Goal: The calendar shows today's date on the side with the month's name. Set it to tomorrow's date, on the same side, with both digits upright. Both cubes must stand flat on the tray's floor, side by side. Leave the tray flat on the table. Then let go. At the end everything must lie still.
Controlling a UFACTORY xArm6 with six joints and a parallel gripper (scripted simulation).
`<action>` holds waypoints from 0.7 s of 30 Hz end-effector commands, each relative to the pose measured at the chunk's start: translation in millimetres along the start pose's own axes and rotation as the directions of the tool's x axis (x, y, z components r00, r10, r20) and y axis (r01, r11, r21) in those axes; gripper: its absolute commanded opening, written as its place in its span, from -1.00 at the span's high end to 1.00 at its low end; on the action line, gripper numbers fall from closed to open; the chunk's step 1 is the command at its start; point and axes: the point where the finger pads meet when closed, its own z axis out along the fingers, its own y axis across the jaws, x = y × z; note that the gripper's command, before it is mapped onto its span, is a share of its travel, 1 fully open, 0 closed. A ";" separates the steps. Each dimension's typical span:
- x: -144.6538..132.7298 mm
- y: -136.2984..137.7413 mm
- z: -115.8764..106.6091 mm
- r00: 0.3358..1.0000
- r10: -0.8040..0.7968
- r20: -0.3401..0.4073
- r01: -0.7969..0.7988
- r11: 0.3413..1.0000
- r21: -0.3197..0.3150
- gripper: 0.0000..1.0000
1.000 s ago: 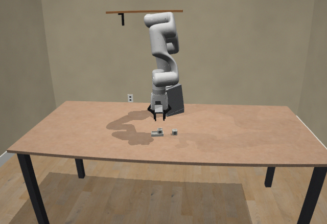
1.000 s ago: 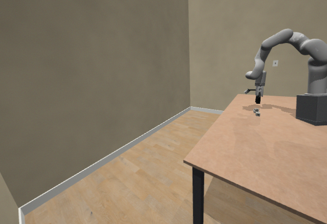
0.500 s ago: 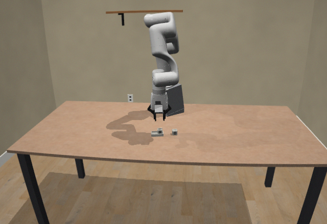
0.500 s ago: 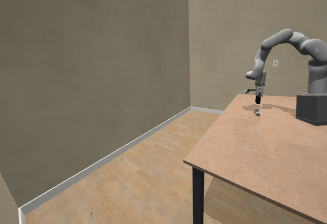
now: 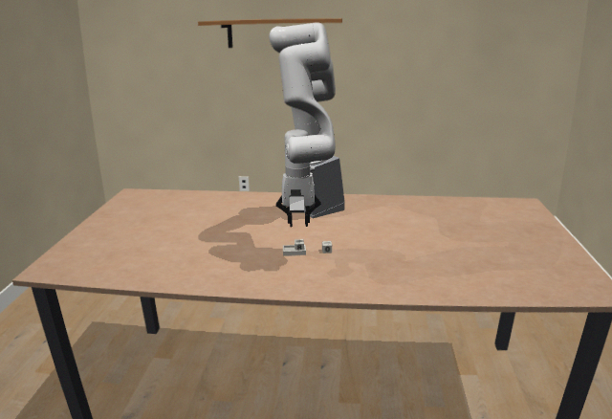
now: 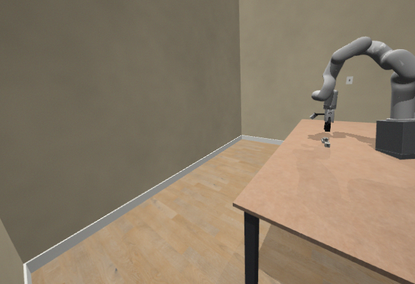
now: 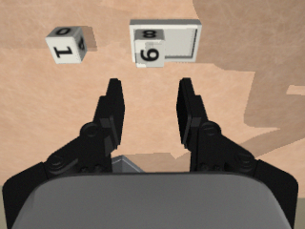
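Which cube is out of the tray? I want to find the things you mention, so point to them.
The cube with the 1 on top (image 5: 326, 247) (image 7: 64, 51) is out: it sits on the table beside the tray (image 5: 295, 253) (image 7: 166, 22), apart from it.

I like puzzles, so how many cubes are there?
2: one cube stands in the tray; the other cube sits on the table beside it.

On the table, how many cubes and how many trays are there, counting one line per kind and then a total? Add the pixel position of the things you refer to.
Cubes: 2, one in the tray (image 5: 295, 253) (image 7: 164, 22), one outside it (image 5: 326, 247) (image 7: 62, 52)
Trays: 1
Total: 3
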 end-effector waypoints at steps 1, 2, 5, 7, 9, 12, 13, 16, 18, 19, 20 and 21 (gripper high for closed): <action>1.1 0.1 0.4 1.000 0.000 -0.003 0.000 1.000 -0.001 0.05; 1.1 0.1 1.0 1.000 0.000 -0.003 0.000 1.000 -0.001 0.05; 1.1 0.1 3.4 1.000 0.000 -0.003 0.000 1.000 -0.001 0.05; 1.1 0.0 5.6 1.000 0.000 -0.003 0.000 1.000 -0.001 0.05; 1.1 0.0 8.0 1.000 0.000 -0.003 0.000 1.000 -0.001 0.05; 1.0 0.0 12.2 1.000 0.000 -0.003 0.000 1.000 -0.001 0.05; 1.0 0.0 13.7 1.000 0.000 -0.003 0.000 1.000 -0.001 0.05; 1.0 -0.1 16.9 1.000 0.000 -0.003 0.000 1.000 -0.001 0.05; 1.0 -0.1 18.5 1.000 0.000 -0.003 0.000 1.000 -0.001 0.05; 1.0 -0.1 20.2 1.000 0.000 -0.003 0.000 1.000 -0.001 0.05; 1.0 -0.1 21.9 1.000 0.000 -0.003 0.000 1.000 -0.001 0.05; 1.0 -0.2 23.6 1.000 0.000 -0.003 0.000 1.000 -0.001 0.05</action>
